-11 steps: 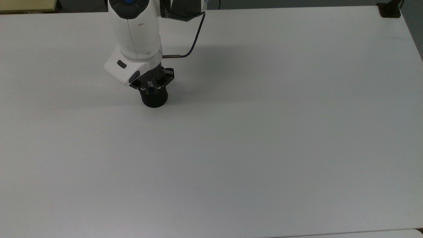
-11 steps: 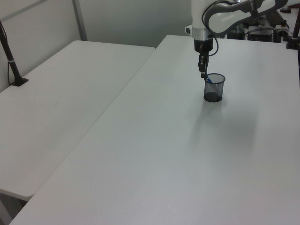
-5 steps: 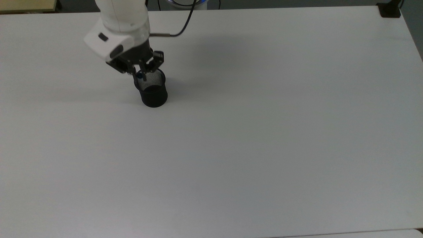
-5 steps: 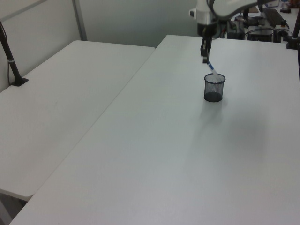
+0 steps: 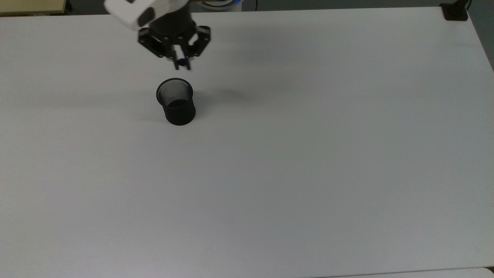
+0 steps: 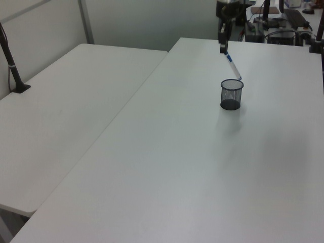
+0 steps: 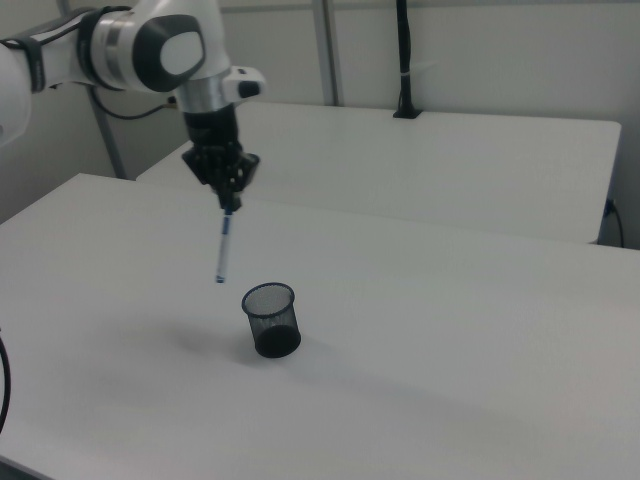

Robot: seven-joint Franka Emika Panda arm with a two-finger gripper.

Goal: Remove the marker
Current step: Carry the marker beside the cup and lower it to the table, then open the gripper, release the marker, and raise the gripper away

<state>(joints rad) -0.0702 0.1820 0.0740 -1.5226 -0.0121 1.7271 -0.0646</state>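
white surface (image 5: 308, 173) all around, nearly bare. the tool (image 7: 228, 205) is clamped on the marker's (image 7: 223, 245) top end, and the pen hangs tilted in the air, its lower tip up past the rim of the black mesh cup (image 7: 271, 319) and off to the right view's left. judging by that, it's out; next is carrying it aside and lowering gently so the swinging end doesn't clip the rim. plenty of open room on every side, edges well apart.

Mesh cup (image 7: 271, 319) upright on table (image 7: 450, 380); marker (image 7: 223, 247) hangs tilted from pincer (image 7: 228, 203), above cup, clear of its rim.
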